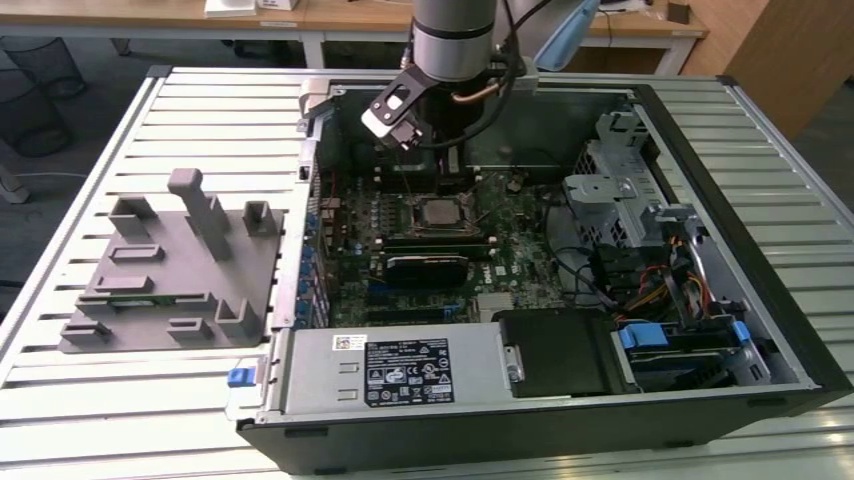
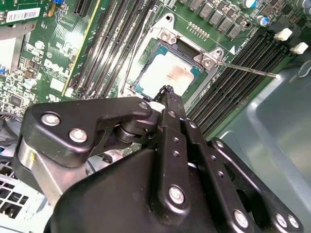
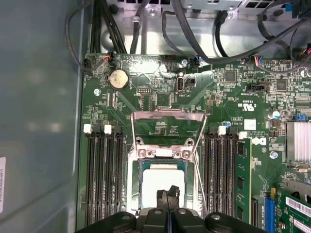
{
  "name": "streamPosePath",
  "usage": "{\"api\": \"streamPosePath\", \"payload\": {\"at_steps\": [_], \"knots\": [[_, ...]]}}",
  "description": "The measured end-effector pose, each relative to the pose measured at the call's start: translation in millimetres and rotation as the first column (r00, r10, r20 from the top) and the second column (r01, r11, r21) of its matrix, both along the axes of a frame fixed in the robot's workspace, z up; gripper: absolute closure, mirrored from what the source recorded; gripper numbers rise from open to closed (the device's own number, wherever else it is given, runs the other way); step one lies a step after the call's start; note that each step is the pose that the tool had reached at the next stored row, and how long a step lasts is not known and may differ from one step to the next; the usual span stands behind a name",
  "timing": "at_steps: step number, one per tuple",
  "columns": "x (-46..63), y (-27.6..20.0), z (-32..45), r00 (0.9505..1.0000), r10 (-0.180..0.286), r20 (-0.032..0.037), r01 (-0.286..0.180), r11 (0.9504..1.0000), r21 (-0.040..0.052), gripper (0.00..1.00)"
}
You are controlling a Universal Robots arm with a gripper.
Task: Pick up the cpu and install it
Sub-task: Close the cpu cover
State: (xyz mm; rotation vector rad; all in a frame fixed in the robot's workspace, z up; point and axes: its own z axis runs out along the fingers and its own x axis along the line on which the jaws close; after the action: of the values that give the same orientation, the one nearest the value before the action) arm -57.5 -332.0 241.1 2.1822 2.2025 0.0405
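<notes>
- My cpu (image 3: 163, 180) lies flat in the socket (image 3: 167, 153) on the motherboard (image 3: 146, 94), metal top up; it is square, with no long axis; its edges run parallel to the memory slots (image 3: 104, 170)
- My hand (image 3: 167, 194) hangs just over the cpu's edge, fingers pressed together, gripping nothing; whether the tips touch the chip I cannot tell
- The cpu's top is pale and silvery, with a thin darker rim; the socket's load plate (image 3: 167, 116) stands swung open beside it

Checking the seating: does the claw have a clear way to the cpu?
Likely yes: the socket frame stands flipped open, the cpu lies uncovered, and the claw hangs right over it.
</notes>
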Motion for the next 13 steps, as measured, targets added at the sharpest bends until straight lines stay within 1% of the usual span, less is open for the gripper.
{"api": "streamPosePath", "payload": {"at_steps": [13], "knots": [[0.0,0.6,14.6,1.0,0.0,0.0002,0.0,1.0,0.0001,0.89]]}}
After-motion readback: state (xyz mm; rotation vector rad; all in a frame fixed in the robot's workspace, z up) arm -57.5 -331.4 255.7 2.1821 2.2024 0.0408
